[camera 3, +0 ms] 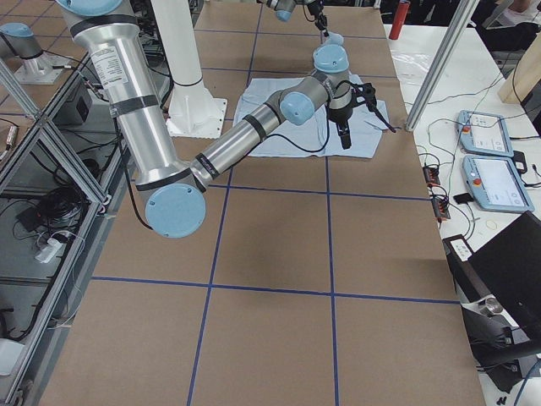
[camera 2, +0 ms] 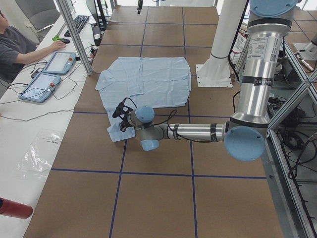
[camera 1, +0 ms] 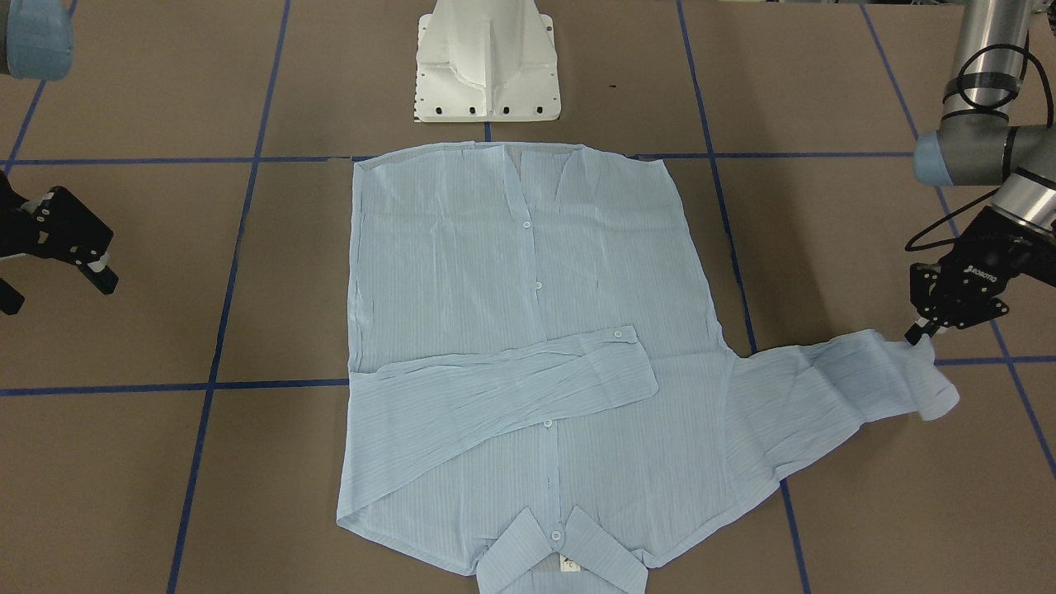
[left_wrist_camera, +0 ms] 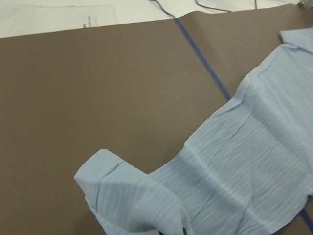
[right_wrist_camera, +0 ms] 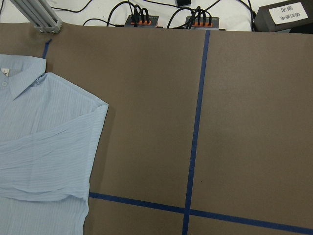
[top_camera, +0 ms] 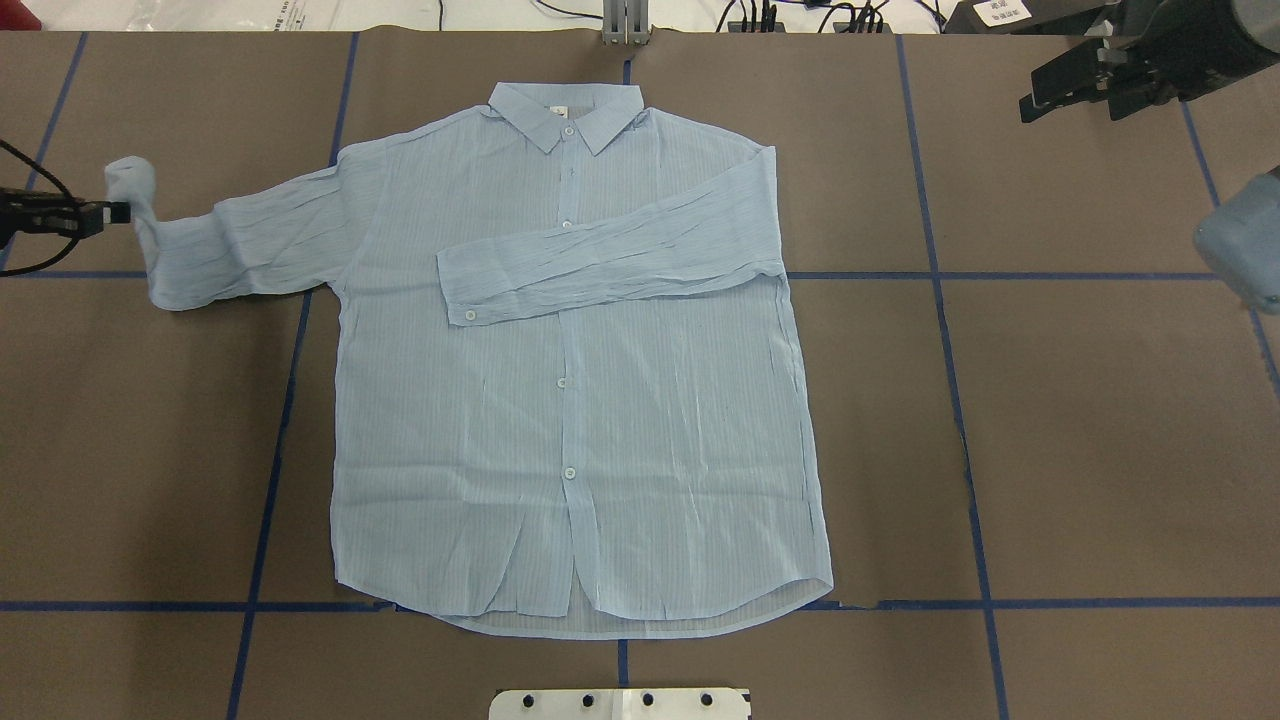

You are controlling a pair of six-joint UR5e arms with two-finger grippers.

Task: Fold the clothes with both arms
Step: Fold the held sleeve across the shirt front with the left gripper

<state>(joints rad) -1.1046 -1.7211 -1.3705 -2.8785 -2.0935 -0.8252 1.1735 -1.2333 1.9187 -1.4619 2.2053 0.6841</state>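
On the brown taped table [camera 1: 825, 495], the left gripper [camera 1: 917, 332] is pinching the shirt [camera 1: 511, 247] by its sleeve cuff [camera 1: 936, 388] while the right gripper [camera 1: 59, 289] is hovering, fingers spread.

small white lettering on the left gripper [camera 1: 917, 330], at the right edge of the front-facing view, seems to read "robotiq". the neck label [camera 1: 568, 564] of the shirt [camera 1: 462, 247] and a box label [right_wrist_camera: 287, 11], upper right of the right wrist view, are illegible.
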